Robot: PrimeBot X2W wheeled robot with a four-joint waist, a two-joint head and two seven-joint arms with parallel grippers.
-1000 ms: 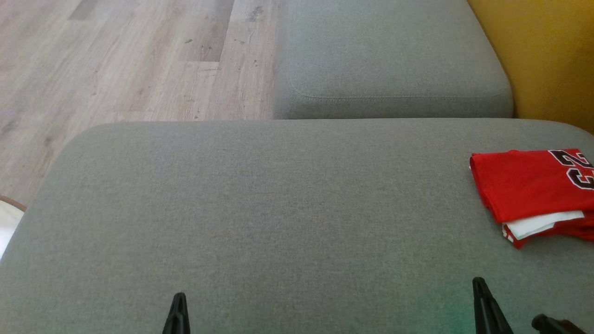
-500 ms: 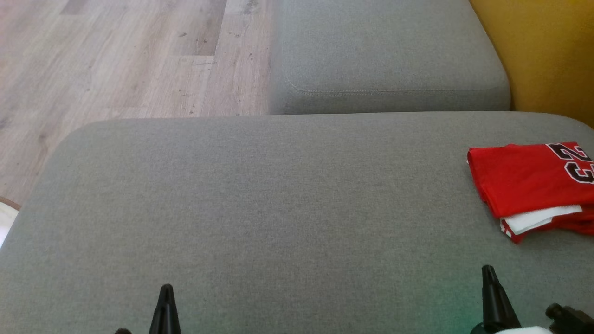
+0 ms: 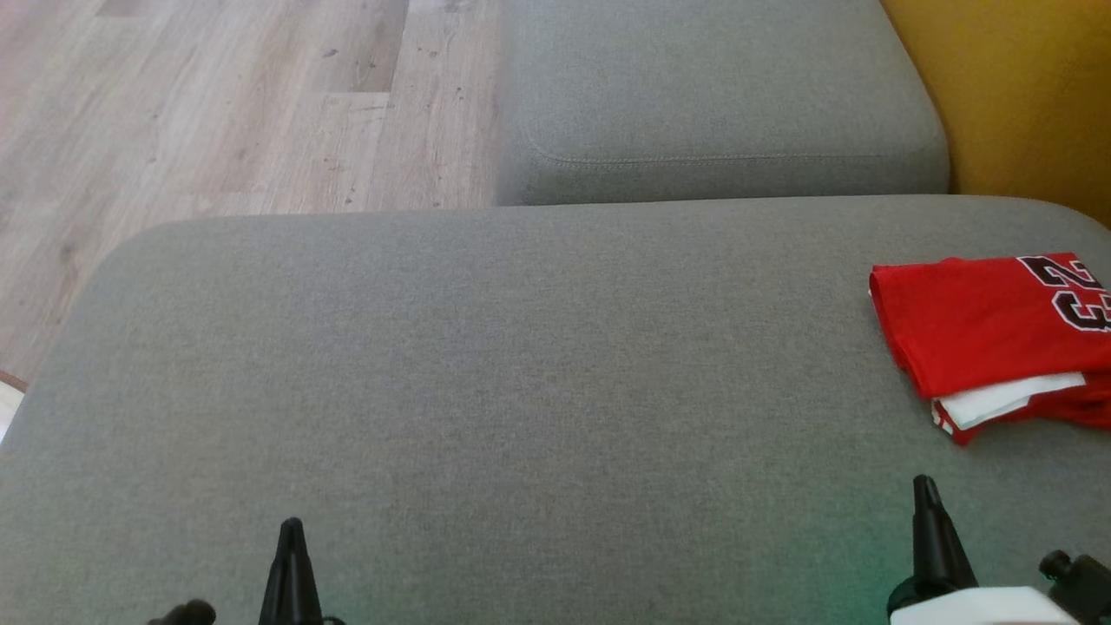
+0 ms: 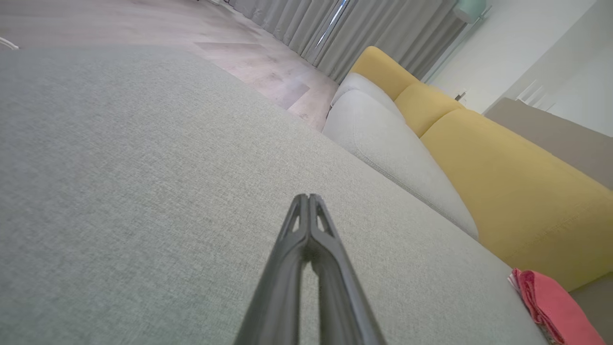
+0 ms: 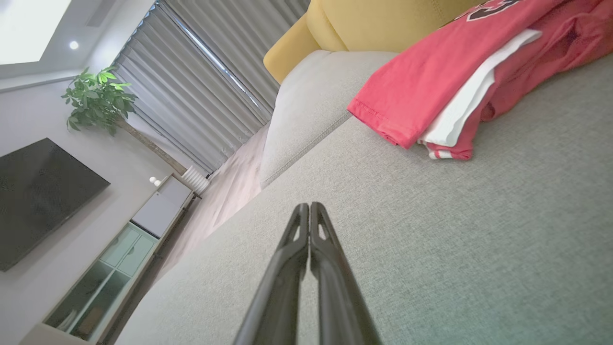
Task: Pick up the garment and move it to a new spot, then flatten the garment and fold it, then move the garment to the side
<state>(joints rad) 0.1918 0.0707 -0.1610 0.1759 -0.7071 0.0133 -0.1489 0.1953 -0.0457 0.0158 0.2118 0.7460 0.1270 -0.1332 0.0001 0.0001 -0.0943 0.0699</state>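
"Starting nearest the lens: what first?"

"Two sets of dark tips: left gripper [image 3: 291,531] at lower left of the head view, right gripper [image 3: 925,488] at lower right, both poised over the broad grey cushion [image 3: 521,365] and pointing away from the robot."

"Jaws apart or together?"

"Together on both sides — fingers [image 4: 282,287] pressed flat against each other in each wrist view, gripping no cloth."

"And the garment [image 3: 972,325]?"

"Red, folded, lying on the same cushion near its right edge, ahead of the right gripper and well apart from it. Black numerals with white outline on the top layer, partly cut off by the frame. White layer peeking out between red ones along the near edge, plus a striped red-and-white hem at the near corner."

"Touched by either arm?"

"Grey fabric showing between garment and right gripper; left gripper farther off, across the cushion."

"Beyond that?"

"Second grey cushion [image 3: 720,87] set just past the far edge, with a stitched seam along its front. Pale wooden floor [image 3: 217,104] to the left of it, mustard-yellow backrest [image 3: 1024,95] to the right. Farther off, seen from the wrists — grey curtains [image 4: 297,28], a leafy plant [image 5: 96,98], a dark wall-mounted screen [image 5: 40,199] and a low cabinet [image 5: 117,251] with glass doors."
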